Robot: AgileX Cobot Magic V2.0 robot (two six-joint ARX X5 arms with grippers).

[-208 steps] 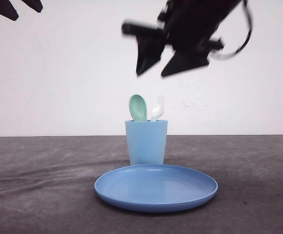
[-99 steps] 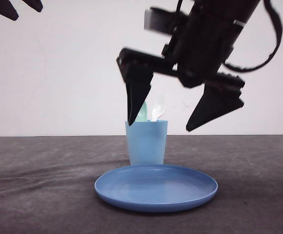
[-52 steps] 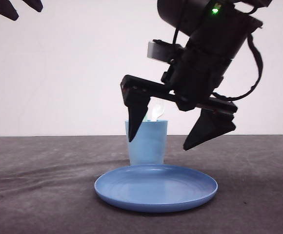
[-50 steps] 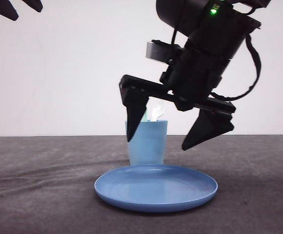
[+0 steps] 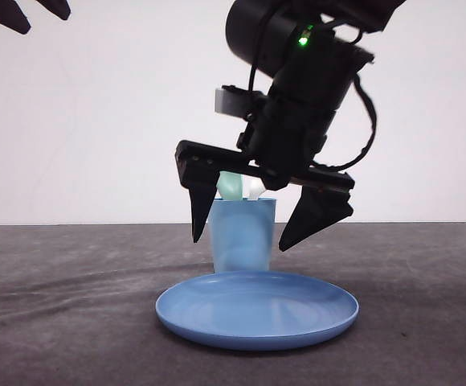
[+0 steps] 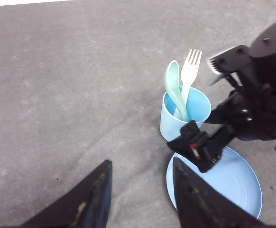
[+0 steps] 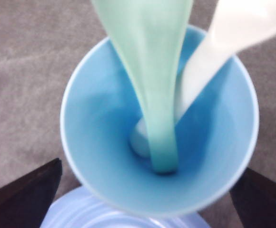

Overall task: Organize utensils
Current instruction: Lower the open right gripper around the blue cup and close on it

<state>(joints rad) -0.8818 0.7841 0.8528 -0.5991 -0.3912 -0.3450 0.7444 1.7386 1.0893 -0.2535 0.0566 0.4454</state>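
The mint-green spoon (image 6: 175,90) and white fork (image 6: 189,76) are found upright in the light blue cup (image 6: 182,116). The right gripper (image 5: 246,232) is spread wide, empty, straddling the cup. Both utensils are judged light, stiff, slippery; the exposed upper ends are recommended for gripping.

The right arm is matte black throughout, with a rounded cylindrical wrist housing that carries a small green light near its top. A pale grey rectangular block sits on one side of the wrist, and a thin black cable loops out from the other side. The right end effector (image 5: 241,233) has a flat black crossbar and two tapering, wedge-shaped black fingers (image 5: 198,215). The left end effector (image 6: 140,197) has similar dark pointed fingers.
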